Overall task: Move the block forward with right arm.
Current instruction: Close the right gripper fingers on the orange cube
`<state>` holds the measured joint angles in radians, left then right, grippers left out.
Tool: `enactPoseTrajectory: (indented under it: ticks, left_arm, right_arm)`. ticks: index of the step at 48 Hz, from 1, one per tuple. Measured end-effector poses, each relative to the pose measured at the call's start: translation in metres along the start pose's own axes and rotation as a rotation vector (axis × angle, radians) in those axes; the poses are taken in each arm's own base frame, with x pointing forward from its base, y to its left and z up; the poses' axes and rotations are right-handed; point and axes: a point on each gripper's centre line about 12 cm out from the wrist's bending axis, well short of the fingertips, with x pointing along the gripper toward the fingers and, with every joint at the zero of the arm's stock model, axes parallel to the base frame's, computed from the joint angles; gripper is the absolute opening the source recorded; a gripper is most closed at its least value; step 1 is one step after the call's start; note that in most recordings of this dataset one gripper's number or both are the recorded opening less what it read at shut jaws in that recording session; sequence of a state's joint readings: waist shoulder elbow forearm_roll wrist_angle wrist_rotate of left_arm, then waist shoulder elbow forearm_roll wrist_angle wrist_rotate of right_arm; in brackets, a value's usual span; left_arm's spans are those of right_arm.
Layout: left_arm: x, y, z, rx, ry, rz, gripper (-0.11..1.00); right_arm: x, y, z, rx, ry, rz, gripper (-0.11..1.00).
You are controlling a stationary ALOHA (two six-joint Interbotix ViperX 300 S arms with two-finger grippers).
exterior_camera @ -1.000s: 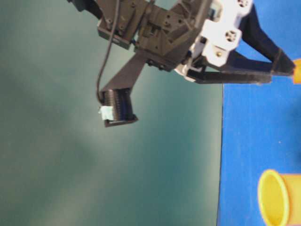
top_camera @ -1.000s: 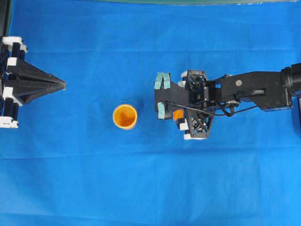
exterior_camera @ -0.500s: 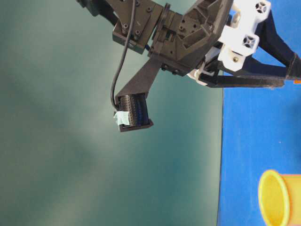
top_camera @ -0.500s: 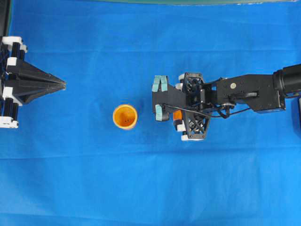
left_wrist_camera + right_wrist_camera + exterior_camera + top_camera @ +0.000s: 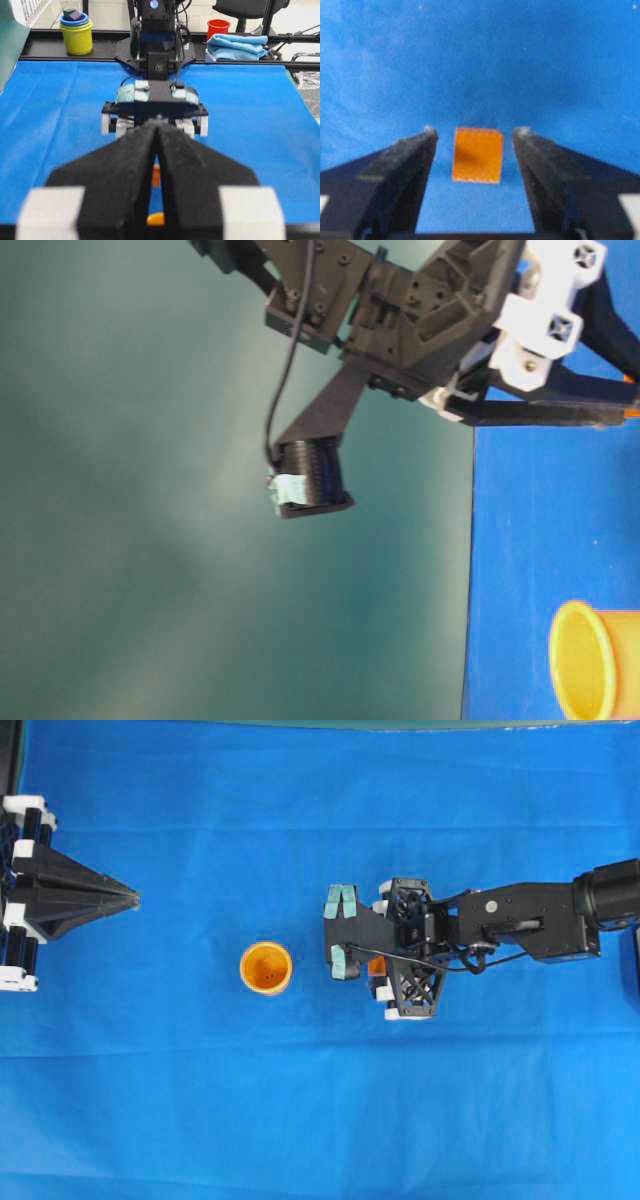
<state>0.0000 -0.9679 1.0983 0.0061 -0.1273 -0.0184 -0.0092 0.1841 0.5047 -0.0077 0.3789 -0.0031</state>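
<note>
The block (image 5: 377,966) is a small orange cube on the blue cloth, mostly hidden under my right gripper (image 5: 376,958) in the overhead view. In the right wrist view the block (image 5: 477,155) lies between the two black fingers (image 5: 415,155) with blue gaps on both sides, untouched. The right gripper (image 5: 475,134) is open and points down at the table. My left gripper (image 5: 134,900) is shut and empty at the far left. It also shows in the left wrist view (image 5: 156,126), where a strip of the block (image 5: 156,175) is visible.
A round yellow-orange cup (image 5: 266,967) stands upright to the left of the right gripper; it also shows in the table-level view (image 5: 585,660). Beyond the table's far edge in the left wrist view are stacked cups (image 5: 76,32), a red cup (image 5: 218,27) and a blue towel (image 5: 237,45).
My right gripper has come down toward the table. The block, the cup and the left arm have not moved.
</note>
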Motion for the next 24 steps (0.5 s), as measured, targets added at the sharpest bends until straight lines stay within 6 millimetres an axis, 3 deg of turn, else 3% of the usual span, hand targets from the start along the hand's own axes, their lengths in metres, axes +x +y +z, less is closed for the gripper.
enactPoseTrajectory:
  ticks: [24]
  left_arm:
    - [0.0001,-0.0003,-0.0001,0.002,0.005,-0.001,0.01]
  right_arm:
    - [0.0113,0.0002,-0.0077,0.000,-0.009,0.000,0.62]
